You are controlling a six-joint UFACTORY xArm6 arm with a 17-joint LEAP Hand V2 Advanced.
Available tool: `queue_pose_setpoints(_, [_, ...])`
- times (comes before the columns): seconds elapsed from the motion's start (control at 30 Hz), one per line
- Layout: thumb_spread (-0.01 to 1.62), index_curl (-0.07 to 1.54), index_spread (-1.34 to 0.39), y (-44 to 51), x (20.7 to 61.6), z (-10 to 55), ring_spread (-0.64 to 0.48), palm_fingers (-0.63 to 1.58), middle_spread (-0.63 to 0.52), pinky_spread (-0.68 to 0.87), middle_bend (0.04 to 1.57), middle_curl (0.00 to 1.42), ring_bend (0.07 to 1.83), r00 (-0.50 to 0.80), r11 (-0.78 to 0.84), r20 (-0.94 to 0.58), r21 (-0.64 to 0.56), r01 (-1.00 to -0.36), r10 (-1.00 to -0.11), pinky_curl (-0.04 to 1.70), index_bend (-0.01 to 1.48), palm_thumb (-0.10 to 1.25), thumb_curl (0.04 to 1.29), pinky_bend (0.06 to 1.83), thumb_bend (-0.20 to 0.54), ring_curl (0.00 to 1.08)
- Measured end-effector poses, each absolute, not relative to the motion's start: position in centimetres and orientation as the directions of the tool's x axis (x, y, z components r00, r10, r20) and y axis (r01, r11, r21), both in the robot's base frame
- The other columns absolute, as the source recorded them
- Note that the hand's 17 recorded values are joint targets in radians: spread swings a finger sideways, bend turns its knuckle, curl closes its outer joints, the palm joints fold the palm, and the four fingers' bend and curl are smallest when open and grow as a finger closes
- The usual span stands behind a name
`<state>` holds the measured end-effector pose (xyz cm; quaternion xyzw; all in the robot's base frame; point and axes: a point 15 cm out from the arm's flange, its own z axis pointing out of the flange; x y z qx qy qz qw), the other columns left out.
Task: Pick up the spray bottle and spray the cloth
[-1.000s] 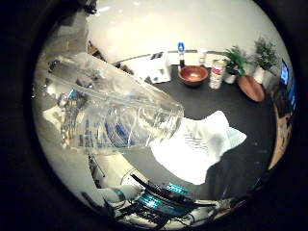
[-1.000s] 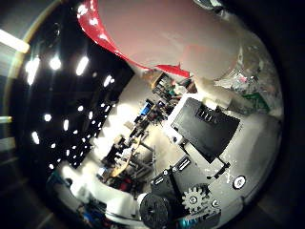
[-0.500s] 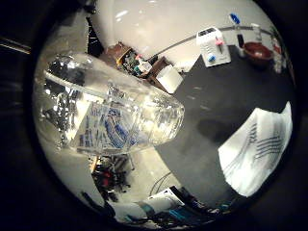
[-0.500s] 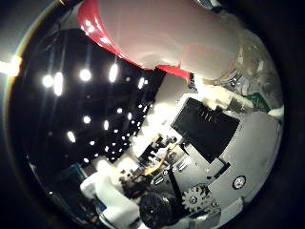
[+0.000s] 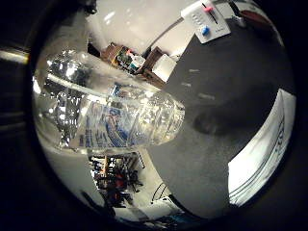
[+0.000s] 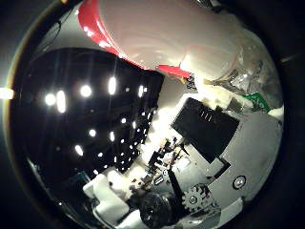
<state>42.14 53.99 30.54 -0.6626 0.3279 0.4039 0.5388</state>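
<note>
Spray bottle [image 5: 115, 120]: clear, ribbed plastic body with a blue-and-white printed label, filling much of the little-finger-side view, so it sits close against the palm. It is lifted clear of the dark table [image 5: 226, 91], with its round base end over the table's edge. In the thumb-side view the bottle's white and red spray head [image 6: 157, 33] fills the area next to the palm.

Hand [image 6: 214, 157]: only its own white and black body parts and a small gear show, beside the spray head. Fingers around the bottle are not visible in either view, so whether the hand is clenched on the bottle cannot be told directly.

Cloth [image 5: 262, 149]: white with dark stripes, lying flat on the table, well apart from the bottle.

White box [image 5: 208, 21] with a blue and a pink knob stands at the table's far side.
</note>
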Motion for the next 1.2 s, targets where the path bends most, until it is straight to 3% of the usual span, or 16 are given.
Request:
queue_pose_setpoints(0.23, [0.45,0.66,-0.28,54.4,42.1,27.5,-0.23,1.18,-0.20,-0.31,1.33,0.76,1.38,0.424,-0.222,-0.905,-0.409,-0.885,-0.023,0.66,1.19,1.00,1.03,1.32,-0.021,0.68])
queue_pose_setpoints(0.37, [0.47,0.65,-0.30,54.6,41.8,27.3,-0.23,1.15,-0.20,-0.34,1.30,0.75,1.36,0.418,-0.224,-0.908,-0.401,-0.888,-0.033,0.64,1.11,0.90,0.99,1.29,-0.041,0.66])
queue_pose_setpoints(0.5, [0.51,0.60,-0.42,55.0,41.2,27.6,-0.29,0.93,-0.25,-0.51,1.11,0.68,1.26,0.413,-0.238,-0.910,-0.395,-0.887,-0.032,0.56,0.78,0.81,0.89,1.22,-0.049,0.60])
queue_pose_setpoints(0.57, [0.59,0.58,-0.46,55.1,40.7,27.7,-0.29,0.73,-0.27,-0.50,1.01,0.65,1.23,0.427,-0.261,-0.904,-0.403,-0.877,-0.037,0.55,0.62,0.78,0.84,1.23,-0.045,0.57])
queue_pose_setpoints(0.67, [0.80,0.55,-0.50,55.0,40.2,27.5,-0.18,0.35,-0.25,-0.17,0.85,0.59,1.04,0.451,-0.320,-0.890,-0.407,-0.856,-0.074,0.53,0.57,0.71,0.75,1.15,-0.039,0.49])
queue_pose_setpoints(0.77, [0.94,0.51,-0.46,55.0,39.3,27.0,0.10,0.09,-0.12,0.25,0.61,0.48,0.82,0.480,-0.404,-0.868,-0.398,-0.824,-0.124,0.49,0.58,0.61,0.67,1.14,-0.038,0.38])
queue_pose_setpoints(0.83, [0.97,0.47,-0.42,55.0,38.7,26.7,0.20,-0.01,-0.05,0.43,0.51,0.43,0.70,0.506,-0.455,-0.849,-0.395,-0.798,-0.153,0.44,0.52,0.57,0.62,1.09,-0.040,0.32])
queue_pose_setpoints(0.97, [0.98,0.42,-0.38,54.7,38.6,27.8,0.28,-0.01,0.01,0.58,0.41,0.37,0.56,0.531,-0.476,-0.830,-0.402,-0.782,-0.170,0.36,0.45,0.54,0.56,0.97,-0.030,0.26])
queue_pose_setpoints(1.2, [0.98,0.37,-0.38,53.7,38.8,29.1,0.30,0.08,0.03,0.63,0.27,0.33,0.41,0.569,-0.497,-0.801,-0.423,-0.758,-0.186,0.26,0.33,0.54,0.50,0.83,-0.029,0.21])
